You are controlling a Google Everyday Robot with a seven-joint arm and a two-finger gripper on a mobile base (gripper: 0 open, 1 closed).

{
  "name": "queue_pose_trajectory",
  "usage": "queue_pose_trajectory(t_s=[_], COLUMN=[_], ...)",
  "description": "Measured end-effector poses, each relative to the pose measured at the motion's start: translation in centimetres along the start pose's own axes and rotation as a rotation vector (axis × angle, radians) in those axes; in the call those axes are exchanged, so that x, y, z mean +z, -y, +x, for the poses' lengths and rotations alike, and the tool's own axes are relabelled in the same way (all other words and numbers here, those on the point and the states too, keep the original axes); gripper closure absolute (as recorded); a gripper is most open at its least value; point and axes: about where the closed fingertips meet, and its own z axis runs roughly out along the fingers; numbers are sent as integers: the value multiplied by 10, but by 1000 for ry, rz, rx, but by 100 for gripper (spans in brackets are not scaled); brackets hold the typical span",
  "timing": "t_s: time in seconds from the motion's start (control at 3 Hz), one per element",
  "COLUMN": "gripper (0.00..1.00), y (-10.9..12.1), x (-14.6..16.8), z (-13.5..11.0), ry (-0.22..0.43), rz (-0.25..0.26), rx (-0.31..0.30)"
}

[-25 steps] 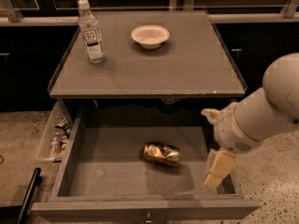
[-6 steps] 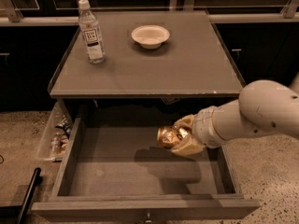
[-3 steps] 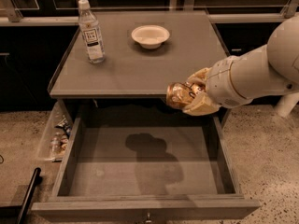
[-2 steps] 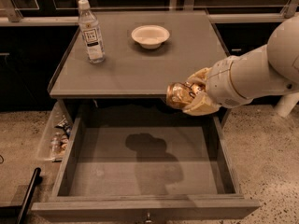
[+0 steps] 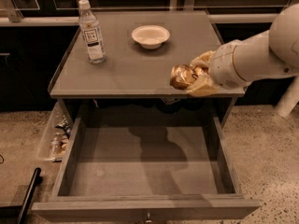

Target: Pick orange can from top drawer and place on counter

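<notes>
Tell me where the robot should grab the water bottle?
Probably best to grab the water bottle around its straight labelled middle, coming from the front. It stands upright on the counter, with the bowl apart beside it. The gripper, over the counter's front right edge, holds the orange can.

Upright clear water bottle, white bowl near it, speckled floor

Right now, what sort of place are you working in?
Probably an office kitchenette or break room: a grey counter with a water bottle and bowl, an open drawer below, speckled floor. The gripper holds the orange can over the counter's front right edge.
</notes>
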Motion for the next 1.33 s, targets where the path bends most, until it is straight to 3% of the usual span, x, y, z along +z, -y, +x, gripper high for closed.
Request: queue_pose_trajectory(t_s=[0.67, 1.33], gripper=[100, 100], y=[77, 119], x=[26, 79], z=[5, 17], ry=[80, 172], rz=[74, 13], rx=[31, 113])
